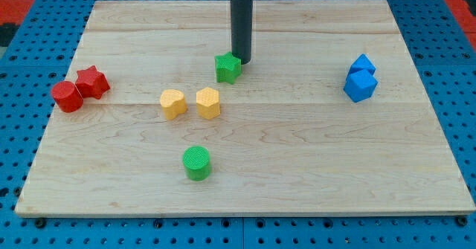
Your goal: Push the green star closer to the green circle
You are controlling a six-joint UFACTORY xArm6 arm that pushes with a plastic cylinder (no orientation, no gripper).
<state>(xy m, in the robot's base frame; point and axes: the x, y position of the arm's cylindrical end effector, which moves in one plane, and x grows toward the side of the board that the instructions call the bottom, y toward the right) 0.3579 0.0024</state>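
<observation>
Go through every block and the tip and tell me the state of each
my tip: down, against green star's upper right
green star: flat
green circle: upright, alone
yellow blocks: side by side, apart
red blocks: touching
blue blocks: touching

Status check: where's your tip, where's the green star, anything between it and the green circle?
My tip against green star, its upper-right side. Green circle toward view's bottom. Yellow blocks just left of the line.
</observation>
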